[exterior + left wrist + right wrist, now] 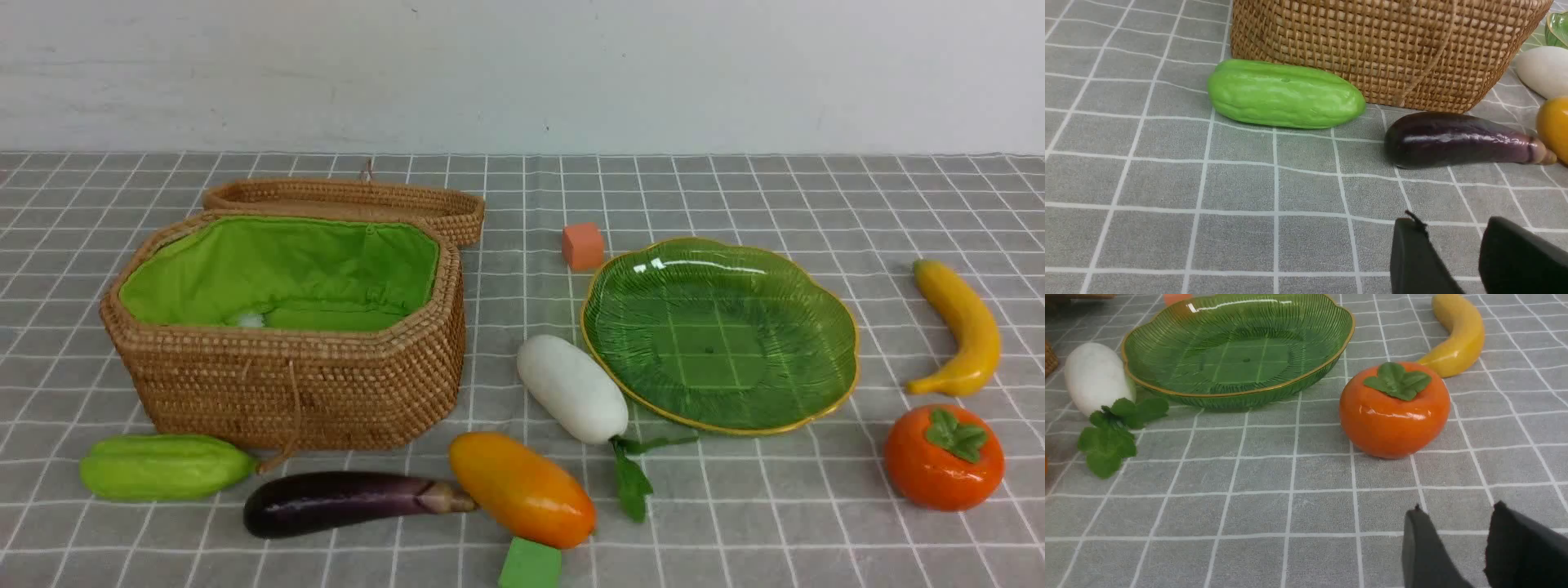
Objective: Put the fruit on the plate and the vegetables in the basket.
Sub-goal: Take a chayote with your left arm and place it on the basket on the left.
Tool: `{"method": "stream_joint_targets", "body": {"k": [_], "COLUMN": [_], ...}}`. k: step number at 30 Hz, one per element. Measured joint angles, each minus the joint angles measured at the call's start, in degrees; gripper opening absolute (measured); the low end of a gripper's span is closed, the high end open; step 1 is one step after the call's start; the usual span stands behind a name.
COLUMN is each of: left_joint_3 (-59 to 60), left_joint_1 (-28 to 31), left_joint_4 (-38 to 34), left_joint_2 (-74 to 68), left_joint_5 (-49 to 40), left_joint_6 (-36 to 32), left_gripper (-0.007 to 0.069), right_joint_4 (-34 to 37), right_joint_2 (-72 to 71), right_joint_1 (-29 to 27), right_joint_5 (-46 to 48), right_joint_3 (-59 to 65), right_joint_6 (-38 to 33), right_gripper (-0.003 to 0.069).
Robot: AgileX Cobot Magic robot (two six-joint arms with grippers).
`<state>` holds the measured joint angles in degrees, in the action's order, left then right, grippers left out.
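Observation:
The wicker basket (286,384) with green lining stands open at the left, the green glass plate (824,384) at the right, bare. In front of the basket lie the green gourd (163,466) and purple eggplant (343,501). The mango (522,488) and white radish (571,389) lie in the middle. The banana (963,327) and persimmon (943,457) lie right of the plate. My left gripper (1449,228) is open and empty, short of the eggplant (1457,139) and gourd (1286,94). My right gripper (1455,516) is open and empty, short of the persimmon (1394,412). Neither gripper shows in the front view.
A small orange cube (582,246) sits behind the plate. A small green cube (531,565) lies at the front edge, next to the mango. The basket's lid (351,200) lies flat behind it. A grey checked cloth (735,523) covers the table up to a white wall.

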<state>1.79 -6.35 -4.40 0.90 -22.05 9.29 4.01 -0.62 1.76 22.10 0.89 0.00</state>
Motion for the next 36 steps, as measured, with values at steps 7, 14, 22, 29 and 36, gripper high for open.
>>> {"method": "stream_joint_targets", "body": {"k": [7, 14, 22, 29, 36], "left_joint_3": [0.0, 0.0, 0.0, 0.0, -10.89], "left_joint_1": [0.0, 0.0, 0.11, 0.11, 0.11], "left_joint_4": [0.0, 0.0, -7.92, -25.04, -24.71], "left_joint_2": [0.0, 0.0, 0.0, 0.0, -1.12], "left_joint_5": [0.0, 0.0, 11.12, 21.22, 10.33], "left_joint_6": [0.0, 0.0, 5.9, 15.37, 9.12], "left_gripper": [0.0239, 0.0239, 0.0239, 0.0236, 0.0029], "right_joint_4": [0.0, 0.0, 0.0, 0.0, 0.0], "right_joint_2": [0.0, 0.0, 0.0, 0.0, 0.0], "right_joint_1": [0.0, 0.0, 0.0, 0.0, 0.0], "right_joint_5": [0.0, 0.0, 0.0, 0.0, -3.74], "right_joint_3": [0.0, 0.0, 0.0, 0.0, 0.57], "right_joint_6": [0.0, 0.0, 0.0, 0.0, 2.53], "right_gripper": [0.0242, 0.0242, 0.0242, 0.0242, 0.0242]}}
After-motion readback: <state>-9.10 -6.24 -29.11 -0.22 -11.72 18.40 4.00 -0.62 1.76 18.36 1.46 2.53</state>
